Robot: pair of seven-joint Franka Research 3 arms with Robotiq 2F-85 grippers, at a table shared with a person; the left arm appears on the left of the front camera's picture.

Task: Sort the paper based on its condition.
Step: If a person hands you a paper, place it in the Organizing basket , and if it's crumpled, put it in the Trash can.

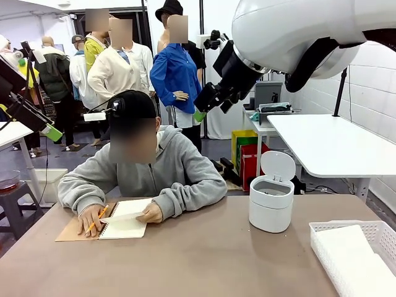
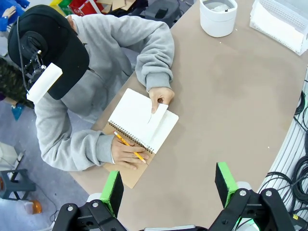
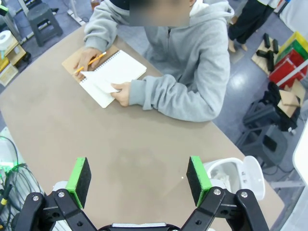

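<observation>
Left gripper (image 2: 169, 187) and right gripper (image 3: 138, 179): both wide open, empty, over bare table (image 2: 231, 110). Paper (image 2: 160, 111): sheet lifted by a hand (image 2: 161, 95) on the notebook (image 2: 134, 118), far edge. Front view gives the basket (image 1: 346, 224) at the near right corner.

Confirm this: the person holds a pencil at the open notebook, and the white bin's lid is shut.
Wrong on the lid: the front view shows the white bin with it raised open. The pencil and open notebook are as stated.
</observation>
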